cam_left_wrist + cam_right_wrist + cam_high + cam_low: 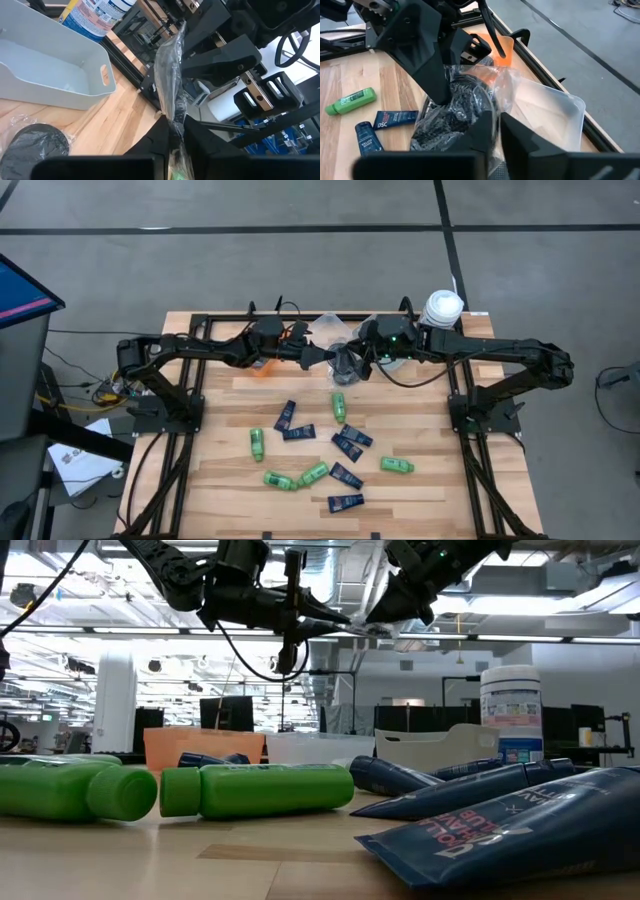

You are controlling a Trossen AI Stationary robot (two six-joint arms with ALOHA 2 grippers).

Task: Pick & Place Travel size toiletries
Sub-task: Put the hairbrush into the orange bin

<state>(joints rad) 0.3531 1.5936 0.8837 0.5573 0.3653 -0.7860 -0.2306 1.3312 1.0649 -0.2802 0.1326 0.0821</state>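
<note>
A crinkled clear plastic bag (340,352) is stretched between both grippers above the table's far middle. My left gripper (172,131) is shut on one end and my right gripper (495,125) is shut on the other. A dark grey round tin (35,145) in clear wrap shows below them. I cannot tell whether it sits inside the bag or lies on the wood. Green mini bottles (310,474) and navy flat tubes (347,445) lie scattered over the table's near half. My left gripper pinches the clear film's edge (174,112) between its two fingers, coming level from the table's left. The film runs up and away from the fingers as a narrow gathered strip toward the other gripper, off the table. My right gripper pinches the bag's bunched plastic (492,102) between its two fingers, coming from the table's right and slanting down. The crumpled film spreads out in front of the fingers, and the left gripper's finger (427,60) holds it on the far side.
A clear bin (50,75) and an orange bin (502,50) stand along the far edge behind the grippers. A large white jar with a blue label (442,307) stands at the far right. In the low view, green bottles (250,790) and navy tubes (500,825) lie close to the near edge.
</note>
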